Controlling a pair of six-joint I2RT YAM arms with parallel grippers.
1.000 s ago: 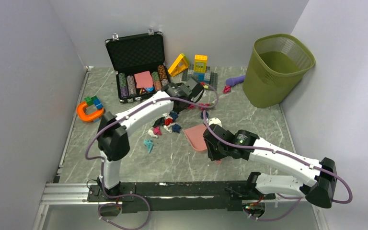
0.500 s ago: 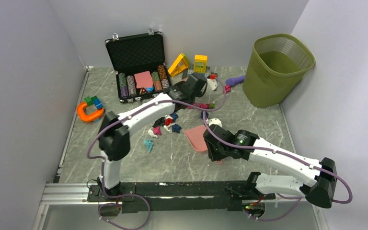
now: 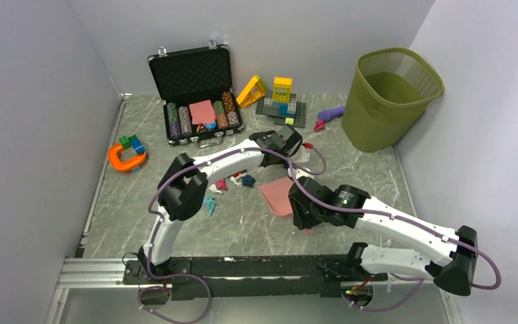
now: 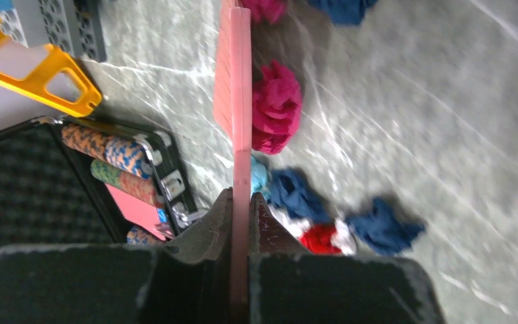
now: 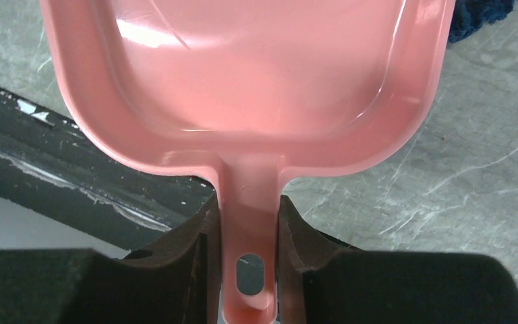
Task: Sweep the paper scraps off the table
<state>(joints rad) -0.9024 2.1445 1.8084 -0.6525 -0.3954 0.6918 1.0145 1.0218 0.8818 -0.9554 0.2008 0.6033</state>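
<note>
My left gripper (image 3: pixel 290 150) is shut on a flat pink sweeper blade (image 4: pixel 241 101), seen edge-on in the left wrist view, where the gripper (image 4: pixel 241 200) fills the bottom. Beside the blade lie paper scraps: a magenta one (image 4: pixel 276 108), dark blue ones (image 4: pixel 297 196) and a red one (image 4: pixel 320 237). My right gripper (image 3: pixel 303 202) is shut on the handle of a pink dustpan (image 3: pixel 276 192), which is held tilted over the table (image 3: pixel 175 229); its pan (image 5: pixel 243 74) looks empty, and the gripper (image 5: pixel 246 202) shows below it. Other scraps (image 3: pixel 221 183) lie left of the pan, and a teal one (image 3: pixel 209 202) nearer me.
An open black case of poker chips (image 3: pixel 195 94) stands at the back. Building blocks (image 3: pixel 280 98) are beside it. A green bin (image 3: pixel 388 98) stands at the back right, with a purple object (image 3: pixel 332 113) and a magenta scrap (image 3: pixel 319 125) near it. An orange U-shaped piece (image 3: pixel 125 158) lies at the left.
My left arm swung right, then came nearer, down toward the dustpan's far edge. Fewer scraps show left of the pan. The right arm and dustpan have barely moved.
</note>
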